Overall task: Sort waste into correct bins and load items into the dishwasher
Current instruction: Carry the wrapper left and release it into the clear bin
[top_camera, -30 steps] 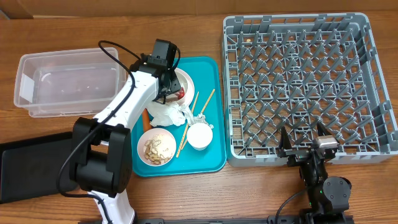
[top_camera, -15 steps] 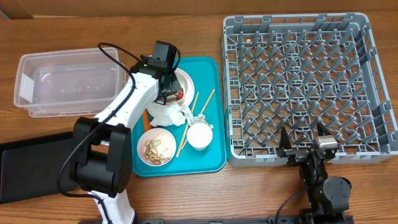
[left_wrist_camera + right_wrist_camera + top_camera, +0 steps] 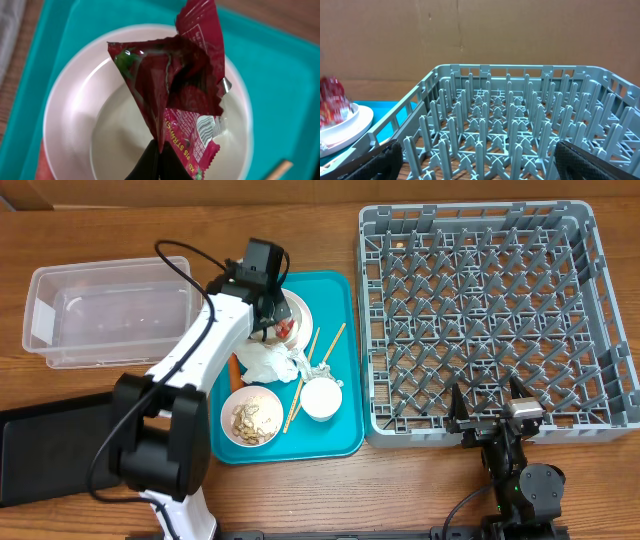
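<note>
Where left tool [image 3: 159, 156] pinches, red wrapper [image 3: 175, 75] reads "STRAW".

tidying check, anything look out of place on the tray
Yes, litter: a red wrapper crumpled over the white plate, pinched by the left gripper; a crumpled tissue lies on the teal tray.

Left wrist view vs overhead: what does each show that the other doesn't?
Left wrist only: printed text and barcode on the red crinkled wrapper, pinched at its lower edge by the shut left gripper. Overhead only: the large grey pegged plastic dish rack, clear rectangular plastic tub, shallow black tray, open right gripper. Both: wrapper, round white plate, flat teal tray.
</note>
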Robot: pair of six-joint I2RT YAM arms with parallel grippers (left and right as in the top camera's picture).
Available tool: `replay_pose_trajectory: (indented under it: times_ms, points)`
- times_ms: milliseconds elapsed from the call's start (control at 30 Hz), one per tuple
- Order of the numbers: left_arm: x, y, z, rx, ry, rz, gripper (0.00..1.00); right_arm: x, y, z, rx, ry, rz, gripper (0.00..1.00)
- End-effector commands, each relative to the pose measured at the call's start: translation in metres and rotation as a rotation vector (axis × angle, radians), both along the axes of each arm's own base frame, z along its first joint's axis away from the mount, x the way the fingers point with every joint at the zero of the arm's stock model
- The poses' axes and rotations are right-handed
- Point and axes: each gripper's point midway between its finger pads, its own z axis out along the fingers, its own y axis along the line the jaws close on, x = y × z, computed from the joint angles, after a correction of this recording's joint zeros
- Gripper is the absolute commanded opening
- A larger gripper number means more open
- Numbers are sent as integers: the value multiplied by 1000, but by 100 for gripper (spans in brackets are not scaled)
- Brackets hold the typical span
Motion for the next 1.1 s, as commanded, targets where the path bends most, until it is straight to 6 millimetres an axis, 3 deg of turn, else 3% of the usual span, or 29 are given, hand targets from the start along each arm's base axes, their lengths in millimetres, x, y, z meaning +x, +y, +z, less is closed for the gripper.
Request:
replay_pose_trajectory:
  times_ms: [0,133,233,333,367,567,700,867,1067]
  points:
    - [14,11,78,3,-170,-12,4,0,0,-1,-3,-6,-1,100]
    - [11,36,112,-1,-225,42,4,0,0,-1,-3,-6,-1,100]
    - [6,71,131,3,-251,115,4,0,0,-1,-3,-6,-1,100]
    - [0,111,141,17,-259,196,4,0,0,-1,-3,-6,-1,100]
    - [-6,140,142,28,-250,259,4,0,0,-1,-3,-6,-1,100]
    - [-32,227,127,54,-176,465,4,0,0,-1,-3,-6,-1,100]
    - [-42,266,111,47,-142,558,4,0,0,-1,-3,-6,-1,100]
    - [-48,298,81,24,-83,663,4,0,0,-1,-3,-6,-1,100]
    - [-36,314,44,-62,-59,686,4,0,0,-1,-3,-6,-1,100]
